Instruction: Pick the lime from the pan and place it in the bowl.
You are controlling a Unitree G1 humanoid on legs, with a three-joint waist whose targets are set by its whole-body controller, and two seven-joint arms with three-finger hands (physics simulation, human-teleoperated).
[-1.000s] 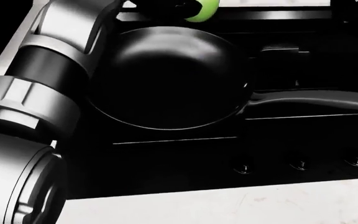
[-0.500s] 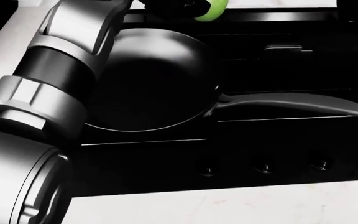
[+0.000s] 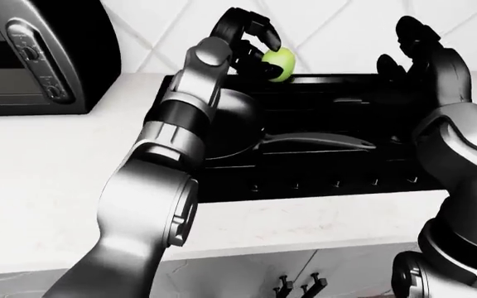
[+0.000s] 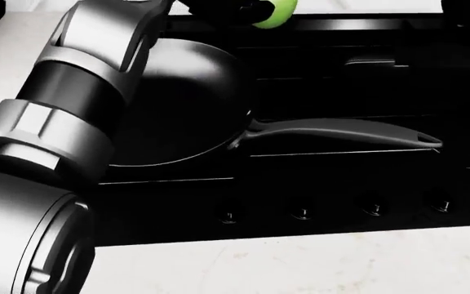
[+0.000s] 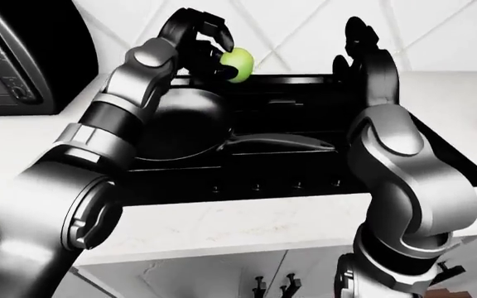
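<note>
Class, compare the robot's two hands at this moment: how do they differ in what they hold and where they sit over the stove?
The left hand has its fingers closed round the lime; the right hand holds nothing. The left hand is raised above the pan, at its upper rim in the left-eye view; the right hand stands over the stove's right side, away from the pan. Both are dark, three-fingered and raised above the stove.

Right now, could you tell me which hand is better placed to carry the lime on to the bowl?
The left hand: its fingers already close round the lime, lifted above the pan. The right hand is raised and empty.
</note>
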